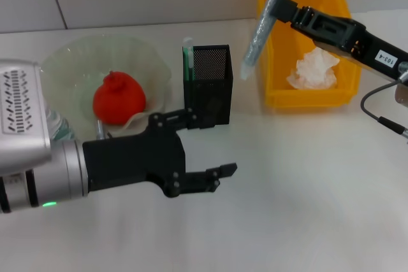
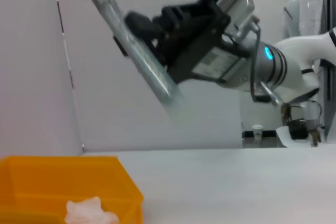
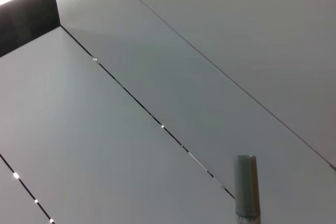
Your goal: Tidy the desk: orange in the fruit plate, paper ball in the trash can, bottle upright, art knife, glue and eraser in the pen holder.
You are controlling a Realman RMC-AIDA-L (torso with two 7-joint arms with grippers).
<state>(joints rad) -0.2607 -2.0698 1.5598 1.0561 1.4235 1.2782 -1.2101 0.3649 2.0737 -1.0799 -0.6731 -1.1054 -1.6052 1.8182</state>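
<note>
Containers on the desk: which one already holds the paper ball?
The yellow bin at the back right; the white paper ball lies inside. The black mesh pen holder and green plate do not hold it.

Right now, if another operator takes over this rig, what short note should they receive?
Right gripper: shut on a grey stick-shaped item (glue or art knife, cannot tell), held tilted, high beside the pen holder.
Left gripper: open, empty, low over the table in front of the pen holder.
Done: orange in fruit plate; paper ball in yellow trash can; one green item already in the holder.
Left: drop the held item in. Bottle and eraser not clearly visible.
</note>
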